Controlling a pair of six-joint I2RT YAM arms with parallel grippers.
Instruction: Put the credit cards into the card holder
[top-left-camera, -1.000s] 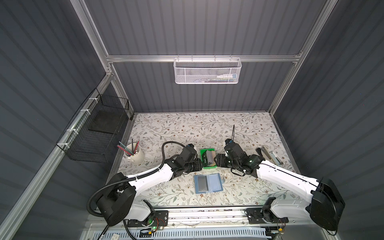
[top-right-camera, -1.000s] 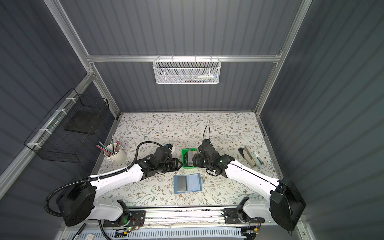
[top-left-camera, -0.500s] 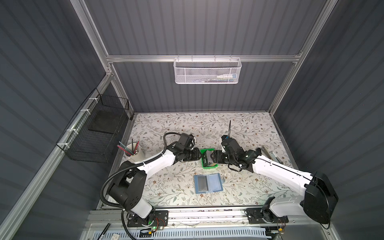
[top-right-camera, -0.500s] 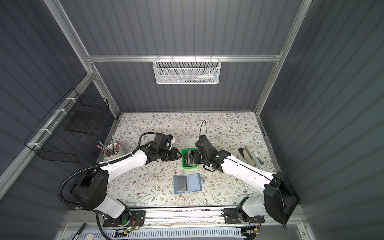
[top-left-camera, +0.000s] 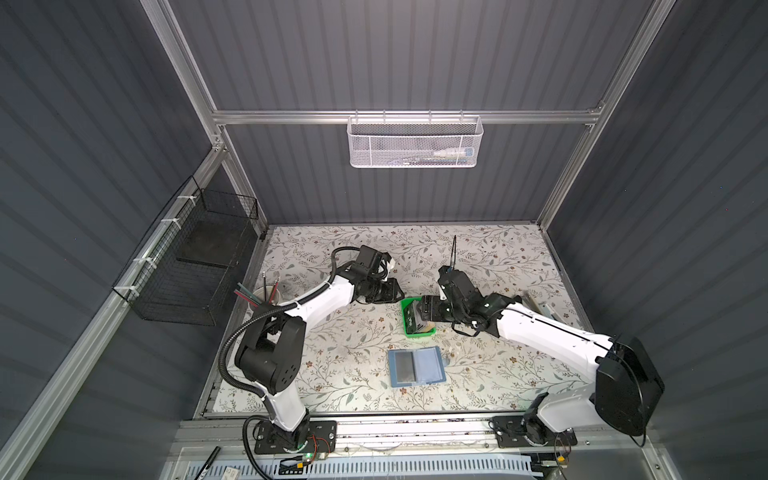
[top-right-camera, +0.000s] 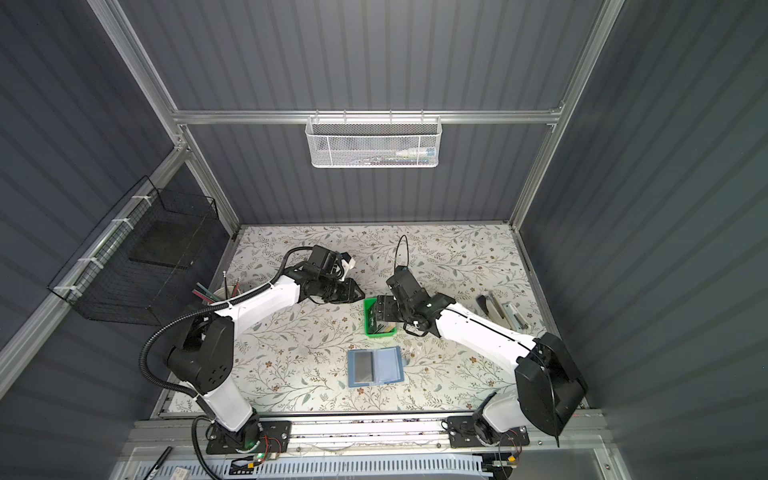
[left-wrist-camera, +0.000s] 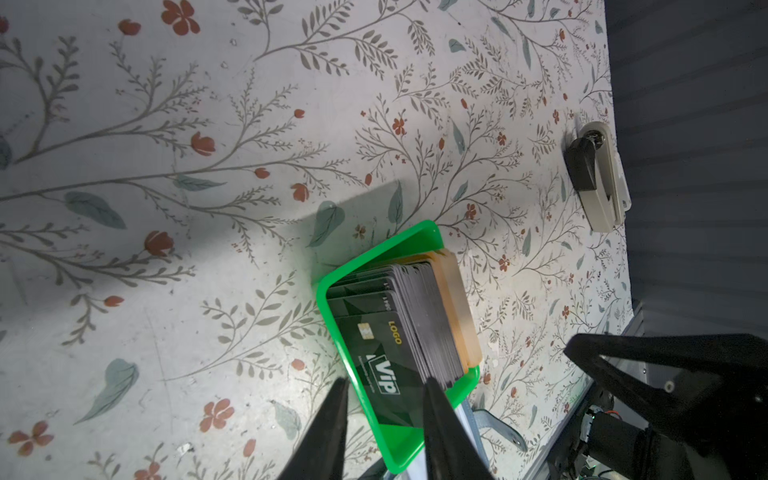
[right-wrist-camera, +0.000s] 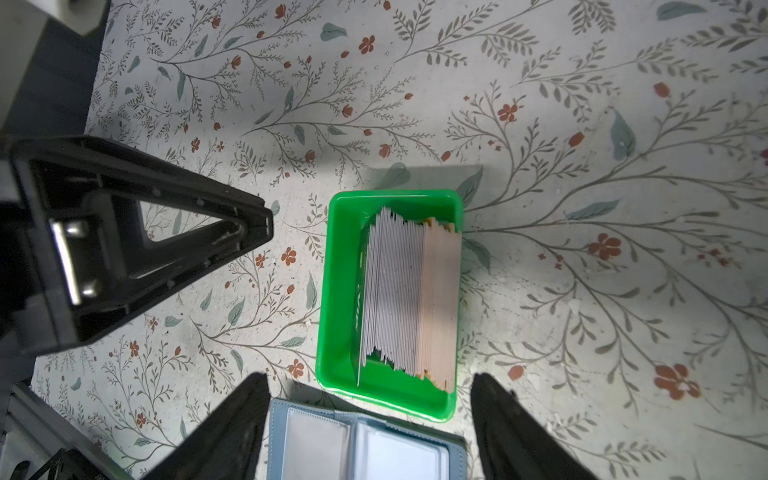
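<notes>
The credit cards (right-wrist-camera: 399, 291) stand on edge as a stack of grey-white and tan cards in a small green tray (right-wrist-camera: 338, 291). A dark card with white marks (left-wrist-camera: 380, 353) faces the left wrist camera. The card holder (top-left-camera: 415, 366) lies open in front of the tray, blue with clear sleeves (right-wrist-camera: 365, 446). My right gripper (right-wrist-camera: 370, 399) hangs over the tray (top-left-camera: 405, 328), jaws wide open and empty. My left gripper (left-wrist-camera: 384, 399) hovers at the tray's back left corner (top-left-camera: 397, 296), its jaws a narrow gap apart with nothing between them.
A stapler-like tool (left-wrist-camera: 598, 178) and similar items (top-left-camera: 540, 309) lie by the right wall. A cup of pencils (top-left-camera: 262, 297) stands at the left edge. A black wire basket (top-left-camera: 199, 266) hangs on the left wall and a white mesh basket (top-left-camera: 415, 143) on the back rail.
My right gripper's jaws have opened wider over the tray. My left arm has lifted and its gripper has shifted a little toward the back beside the tray.
</notes>
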